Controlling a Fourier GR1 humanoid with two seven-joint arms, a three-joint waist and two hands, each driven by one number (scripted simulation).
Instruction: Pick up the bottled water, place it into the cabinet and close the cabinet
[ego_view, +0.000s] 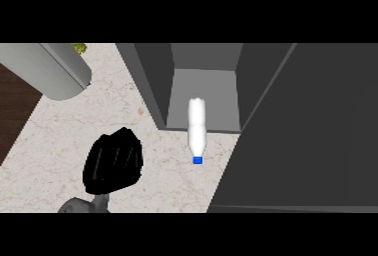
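Bottled water (196, 127) lies right of the left hand (112, 161), not touching; long axis points away, blue cap (197, 160) nearest, base inside the cabinet (203, 75) opening; fingers extended, empty; right hand unseen.

Bottle half in the cabinet, my left hand off to its left.
The bottled water (196, 127) lies on its side, far end inside the open cabinet (203, 90), cap end toward me on the counter (59, 140). The cabinet door (310, 130) stands right of it. My left hand (112, 160) is left of the bottle, apart from it.
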